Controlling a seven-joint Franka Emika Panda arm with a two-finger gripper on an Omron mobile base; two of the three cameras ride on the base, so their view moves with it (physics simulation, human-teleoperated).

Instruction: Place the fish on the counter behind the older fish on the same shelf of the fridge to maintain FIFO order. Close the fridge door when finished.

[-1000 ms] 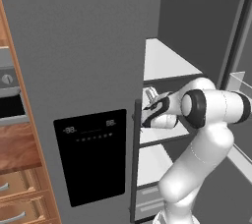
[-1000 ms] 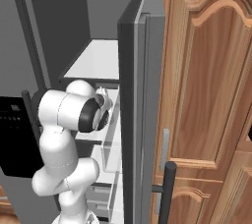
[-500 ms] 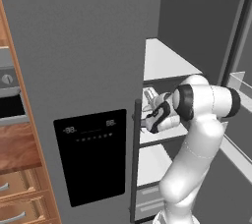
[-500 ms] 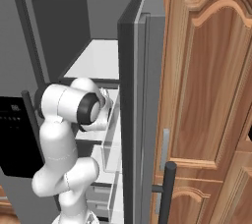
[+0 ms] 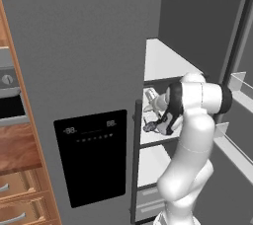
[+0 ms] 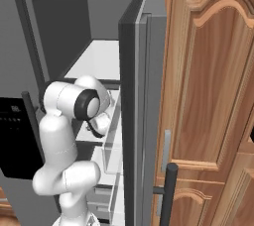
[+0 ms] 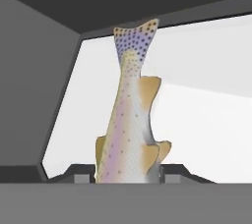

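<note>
In the hand view a speckled fish (image 7: 129,129) with yellowish fins stands between my two dark fingertips (image 7: 81,174), its spotted tail pointing away over a white shelf (image 7: 206,120). My gripper (image 5: 150,127) is shut on the fish, reaching into the open fridge (image 5: 197,31) at the middle shelf (image 5: 157,141), just past the handle of the dispenser door (image 5: 74,71). A small pale shape (image 5: 151,93) lies farther back on that shelf; I cannot tell what it is. From the right base view my hand (image 6: 97,126) is in plain sight just left of the open fridge door (image 6: 133,96).
The open door's clear bins (image 5: 238,80) stick out to the right of my arm. The reddish-brown counter (image 5: 15,150) and wooden drawers (image 5: 20,204) sit at the left. A tall wooden cabinet (image 6: 213,96) stands right of the door. A higher white shelf (image 5: 168,61) runs above my hand.
My elbow has swung up and in toward the fridge. The hand has stayed at the middle shelf with the fish, sinking slightly.
</note>
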